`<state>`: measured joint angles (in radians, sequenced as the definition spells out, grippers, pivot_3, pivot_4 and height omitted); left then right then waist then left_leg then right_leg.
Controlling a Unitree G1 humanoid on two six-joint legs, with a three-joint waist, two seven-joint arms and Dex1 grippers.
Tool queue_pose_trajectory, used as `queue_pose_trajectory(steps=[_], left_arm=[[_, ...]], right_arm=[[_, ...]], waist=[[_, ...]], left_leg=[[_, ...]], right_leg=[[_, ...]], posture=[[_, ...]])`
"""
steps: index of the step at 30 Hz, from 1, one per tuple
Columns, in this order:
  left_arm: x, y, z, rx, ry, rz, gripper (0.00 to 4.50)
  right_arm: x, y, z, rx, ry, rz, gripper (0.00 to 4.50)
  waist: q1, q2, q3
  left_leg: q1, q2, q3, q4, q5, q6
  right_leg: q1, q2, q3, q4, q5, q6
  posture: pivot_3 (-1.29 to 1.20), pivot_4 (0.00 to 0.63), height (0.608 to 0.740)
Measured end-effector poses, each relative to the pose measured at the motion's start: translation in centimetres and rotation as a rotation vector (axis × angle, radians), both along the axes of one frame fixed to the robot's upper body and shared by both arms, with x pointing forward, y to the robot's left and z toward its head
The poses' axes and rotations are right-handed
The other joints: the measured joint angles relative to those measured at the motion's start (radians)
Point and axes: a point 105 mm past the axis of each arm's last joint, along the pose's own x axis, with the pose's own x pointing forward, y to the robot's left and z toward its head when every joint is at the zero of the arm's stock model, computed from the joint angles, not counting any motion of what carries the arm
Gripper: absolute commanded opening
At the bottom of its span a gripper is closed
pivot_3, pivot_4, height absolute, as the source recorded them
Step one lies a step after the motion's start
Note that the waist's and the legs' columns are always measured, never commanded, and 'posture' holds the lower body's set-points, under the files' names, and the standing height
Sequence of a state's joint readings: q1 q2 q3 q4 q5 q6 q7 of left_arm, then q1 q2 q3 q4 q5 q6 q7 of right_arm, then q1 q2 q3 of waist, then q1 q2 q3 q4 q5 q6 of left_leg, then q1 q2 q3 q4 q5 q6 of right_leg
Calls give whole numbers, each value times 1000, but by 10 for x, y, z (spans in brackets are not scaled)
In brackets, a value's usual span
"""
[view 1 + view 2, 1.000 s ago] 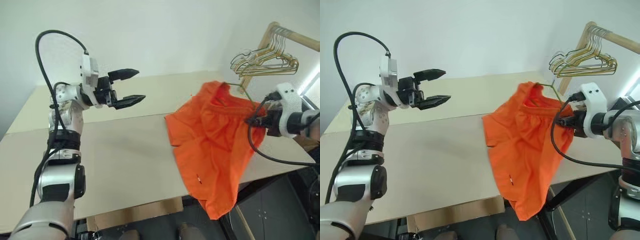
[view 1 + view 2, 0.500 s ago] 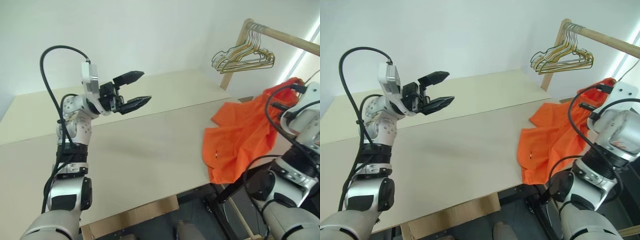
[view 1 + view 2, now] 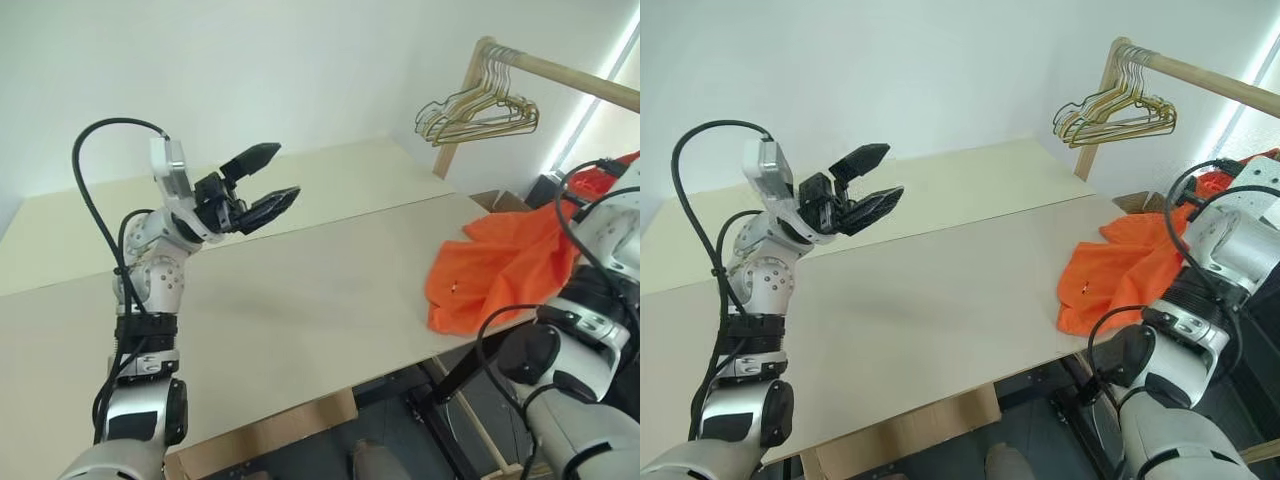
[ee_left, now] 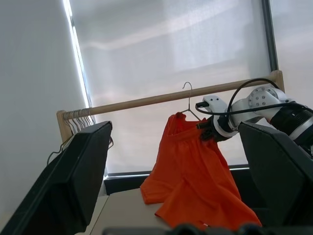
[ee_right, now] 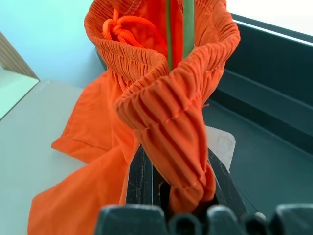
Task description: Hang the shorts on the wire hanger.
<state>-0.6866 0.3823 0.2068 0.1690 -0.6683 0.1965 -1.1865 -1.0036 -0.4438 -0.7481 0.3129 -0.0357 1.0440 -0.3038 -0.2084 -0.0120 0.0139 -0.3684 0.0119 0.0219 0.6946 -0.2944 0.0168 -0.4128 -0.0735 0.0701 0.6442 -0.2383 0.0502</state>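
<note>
The bench (image 3: 300,290) now lies mostly bare: the shorts (image 3: 495,265), which a second ago draped over its middle-right part, have been carried off toward its right edge, only their lower half trailing on the corner. The right pincer (image 4: 211,131) is clamped shut on the gathered waistband, with the wire hanger (image 5: 188,24) threaded up through the bunched fabric just beyond its fingers. Just above that pincer runs the wooden rail (image 4: 161,99), the hanger's silvery hook rising to it. The garment seems already on the hanger, so hooking it on the rail likely remains. The left pincer (image 3: 262,182) hangs wide open and empty, well apart.
</note>
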Motion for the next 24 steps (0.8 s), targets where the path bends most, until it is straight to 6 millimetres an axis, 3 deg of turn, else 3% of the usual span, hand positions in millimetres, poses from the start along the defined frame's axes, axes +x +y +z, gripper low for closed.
queue_pose_trajectory(steps=[13, 24], left_arm=[[2, -4, -8, 12, 25, 10, 4453], [-3, -4, -12, 25, 25, 28, 4453]], right_arm=[[27, -13, -3, 194, -91, -2, 0], [31, -19, -6, 333, -144, -1, 0]], waist=[[0, 1, 1], [5, 1, 2]], left_leg=[[8, -1, 1, -2, -1, 1], [9, -1, 1, -2, -2, 4]], right_leg=[[10, 1, 1, -5, -1, 2], [16, 1, 0, -14, 0, 4]], posture=[[-118, 0, 740], [-101, 0, 740]])
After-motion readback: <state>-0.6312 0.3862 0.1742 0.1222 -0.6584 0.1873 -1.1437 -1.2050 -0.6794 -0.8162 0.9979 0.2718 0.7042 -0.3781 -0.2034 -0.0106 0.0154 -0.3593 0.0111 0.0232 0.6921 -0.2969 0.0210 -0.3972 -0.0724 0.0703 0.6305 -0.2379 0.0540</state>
